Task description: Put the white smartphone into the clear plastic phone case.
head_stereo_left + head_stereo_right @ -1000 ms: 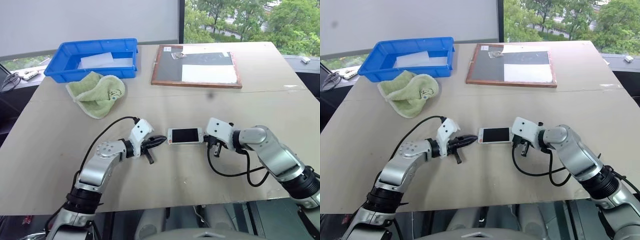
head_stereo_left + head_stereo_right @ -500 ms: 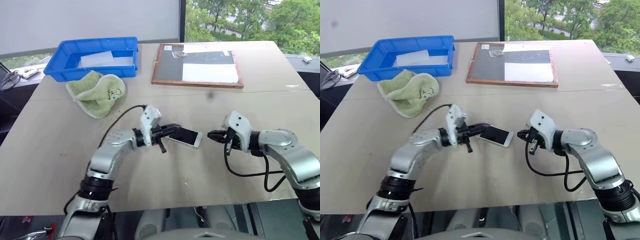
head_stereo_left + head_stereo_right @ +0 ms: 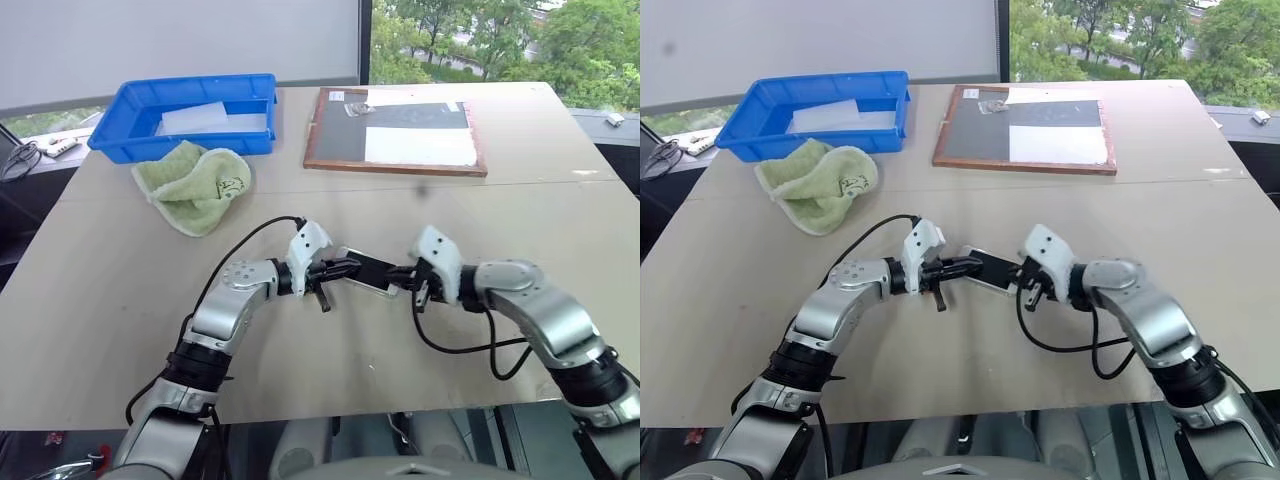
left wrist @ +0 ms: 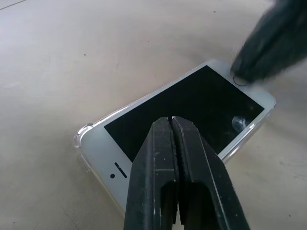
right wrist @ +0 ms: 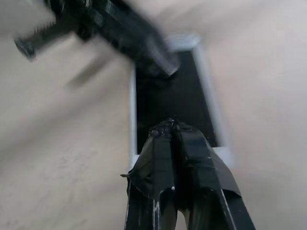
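Observation:
The white smartphone, black screen up, lies flat mid-table between both grippers. The clear plastic phone case shows as a glossy transparent rim around the phone's corners and edges. My left gripper is shut, its fingertips over the screen at the phone's left end. My right gripper is shut too, its tips over the phone's right end. Whether either tip presses on the glass I cannot tell. The right gripper shows blurred in the left wrist view at the phone's far end.
A blue bin with a white sheet stands at the back left, a green towel in front of it. A wood-framed board lies at the back centre. The table's front edge runs close below the arms.
The right gripper has swung left, back onto the phone's right end. The left gripper has moved a little right over the phone, which now lies about as slanted as half a second ago.

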Motion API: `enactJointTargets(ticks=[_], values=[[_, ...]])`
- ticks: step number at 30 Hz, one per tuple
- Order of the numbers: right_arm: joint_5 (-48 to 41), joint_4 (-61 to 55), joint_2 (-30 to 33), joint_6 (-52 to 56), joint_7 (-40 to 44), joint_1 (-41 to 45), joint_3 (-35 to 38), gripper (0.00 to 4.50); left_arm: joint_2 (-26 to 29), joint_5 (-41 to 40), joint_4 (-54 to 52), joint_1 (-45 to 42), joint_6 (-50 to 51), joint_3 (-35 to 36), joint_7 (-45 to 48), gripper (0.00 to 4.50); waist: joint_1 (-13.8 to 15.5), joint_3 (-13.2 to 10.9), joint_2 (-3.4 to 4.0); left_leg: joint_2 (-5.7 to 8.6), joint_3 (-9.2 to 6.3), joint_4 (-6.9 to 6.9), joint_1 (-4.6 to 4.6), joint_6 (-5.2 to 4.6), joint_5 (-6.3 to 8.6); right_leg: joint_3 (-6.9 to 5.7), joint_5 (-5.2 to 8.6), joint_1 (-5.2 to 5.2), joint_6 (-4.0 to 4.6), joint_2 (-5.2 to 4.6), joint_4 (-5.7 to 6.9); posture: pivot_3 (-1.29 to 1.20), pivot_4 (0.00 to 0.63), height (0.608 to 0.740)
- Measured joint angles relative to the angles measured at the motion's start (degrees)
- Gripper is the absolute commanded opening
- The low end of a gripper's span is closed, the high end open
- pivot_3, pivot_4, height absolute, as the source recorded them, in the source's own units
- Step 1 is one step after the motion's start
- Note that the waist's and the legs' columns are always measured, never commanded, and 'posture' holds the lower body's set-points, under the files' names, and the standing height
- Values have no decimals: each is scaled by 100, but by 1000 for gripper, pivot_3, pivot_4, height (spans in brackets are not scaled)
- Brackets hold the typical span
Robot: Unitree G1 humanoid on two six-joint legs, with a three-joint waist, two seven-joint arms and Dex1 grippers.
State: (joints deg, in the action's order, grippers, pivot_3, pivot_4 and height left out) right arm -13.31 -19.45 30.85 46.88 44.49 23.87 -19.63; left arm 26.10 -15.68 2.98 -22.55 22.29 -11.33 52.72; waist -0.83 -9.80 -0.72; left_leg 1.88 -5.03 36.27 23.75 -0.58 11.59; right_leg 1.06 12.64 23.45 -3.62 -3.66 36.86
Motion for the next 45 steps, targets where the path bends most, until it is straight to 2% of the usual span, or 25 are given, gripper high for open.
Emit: enactJointTargets(ticks=[6,8,10,16,20,24,28,30,31,35,40,45], values=[[218,118,373,397,195,562,-664,0,-14,45,-12,35,157,-13,-91,79,24,55,-8,2,-11,3,-29,0,1,-14,5,-37,-5,-3,-5,0,150,740],[218,203,371,642,242,711,-742,0,-14,48,-68,100,240,-10,-174,79,25,62,-14,1,-17,-8,-87,0,3,-15,32,-93,0,-10,-15,0,150,740],[202,261,363,851,289,789,-767,0,-13,79,-172,192,321,-15,-206,79,25,95,-24,1,-34,-10,-102,-3,6,-14,35,-106,-3,-16,-16,0,150,740],[-84,649,35,1359,427,764,-753,0,-27,95,-400,338,528,-55,-347,79,15,237,-56,-2,-54,-18,-139,26,24,-18,38,-139,-4,-36,-22,0,150,740],[-124,993,-150,1377,434,765,-757,0,-108,95,-522,338,618,-81,-430,79,0,304,-48,-7,-54,-28,-198,40,37,-8,47,-198,-11,-51,-34,0,150,740],[-115,1131,-278,981,287,544,-591,0,-128,81,-574,480,603,-69,-443,79,-9,350,-22,-11,-66,-30,-191,42,38,-18,52,-201,-13,-65,-55,0,150,740],[-221,360,-424,331,-209,-680,158,0,-110,-44,-698,604,606,111,-502,79,9,311,6,-7,-79,-29,-156,42,38,-31,52,-183,-14,-73,-65,0,150,740],[-270,-55,-433,275,-398,-1031,394,0,-53,-16,-681,619,586,149,-507,79,18,271,68,3,-77,-32,-100,40,37,-34,51,-126,-14,-76,-68,0,150,740],[-295,-274,-473,319,-547,-1173,479,0,-73,18,-638,614,560,141,-524,79,38,261,75,8,-76,-44,-83,36,34,-49,48,-105,-14,-71,-66,0,150,740],[-344,-389,-847,633,-998,-1162,659,0,-174,141,-461,376,552,-35,-564,79,51,239,39,8,-69,-75,-80,13,19,-57,42,-85,-4,-39,-64,0,150,740],[-357,57,-1513,998,-1740,-712,936,0,-249,263,-336,235,593,-122,-642,79,12,226,32,2,-53,-83,-98,13,19,-48,48,-89,-12,-38,-64,0,150,740],[-291,237,-1362,1414,-1908,-421,805,0,-226,301,-302,235,598,-158,-640,79,21,229,23,1,-54,-83,-102,16,21,-51,48,-93,-12,-39,-65,0,150,740]])
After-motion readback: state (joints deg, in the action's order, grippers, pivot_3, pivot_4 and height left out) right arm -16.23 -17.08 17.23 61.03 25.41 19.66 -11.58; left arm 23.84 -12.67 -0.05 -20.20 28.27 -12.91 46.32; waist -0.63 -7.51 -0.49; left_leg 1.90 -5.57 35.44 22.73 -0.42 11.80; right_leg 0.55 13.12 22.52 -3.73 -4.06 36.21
